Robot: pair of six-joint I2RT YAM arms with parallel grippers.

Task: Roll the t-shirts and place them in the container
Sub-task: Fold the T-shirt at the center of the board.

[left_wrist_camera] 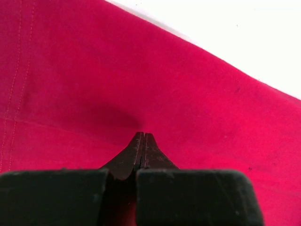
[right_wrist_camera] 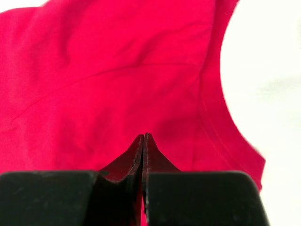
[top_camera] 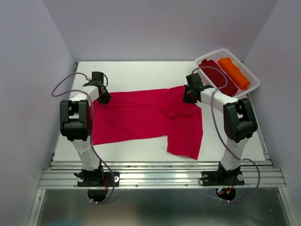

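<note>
red tee (top_camera: 146, 117) spread flat across the white table (top_camera: 131, 73) as i watch from the top cam. left gripper (top_camera: 103, 97) closed, tips on its left end; right gripper (top_camera: 190, 96) closed at the far-right shoulder. can't tell if either pinches cloth. maroon tee (top_camera: 218, 75) & orange tee (top_camera: 233, 71) sit in the basket (top_camera: 251, 87), far-right corner.

Left wrist view: red tee (left_wrist_camera: 188, 94) cut off at left, right and bottom. Tips of left end effector (left_wrist_camera: 142, 135) closed against cloth; pinched or only pressed, cannot tell. Right wrist view: same doubt at right end effector (right_wrist_camera: 143, 135); tee cut off at top, left and bottom. Top view: both sets of tips hidden under own wrists. Far right corner of tabletop (top_camera: 141, 75): maroon tee (top_camera: 217, 73) and orange tee (top_camera: 233, 71) partly hidden by basket (top_camera: 257, 84) wall, folds too small to read.
</note>
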